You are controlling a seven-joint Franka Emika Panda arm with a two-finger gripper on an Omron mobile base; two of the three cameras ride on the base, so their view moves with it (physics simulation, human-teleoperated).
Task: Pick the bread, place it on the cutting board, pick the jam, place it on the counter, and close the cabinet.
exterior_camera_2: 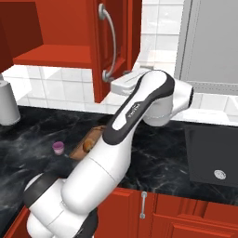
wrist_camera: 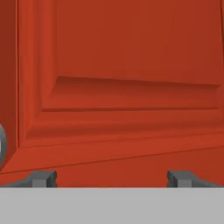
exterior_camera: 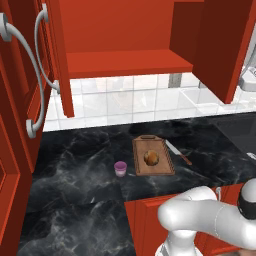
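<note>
Wide-open and empty, the gripper (wrist_camera: 112, 178) faces a panelled cabinet (exterior_camera: 127, 35) door at close range, while the bread (exterior_camera: 151, 158) sits on the cutting board (exterior_camera: 161, 169), the jam (exterior_camera: 120, 168) just left on the counter (exterior_camera: 75, 165), a knife (exterior_camera: 178, 152) right of the board

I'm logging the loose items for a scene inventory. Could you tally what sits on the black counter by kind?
Cutting board: 1
Bread roll, on the board: 1
Jam jar: 1
Knife: 1
Paper towel roll: 1
Total: 5
</note>
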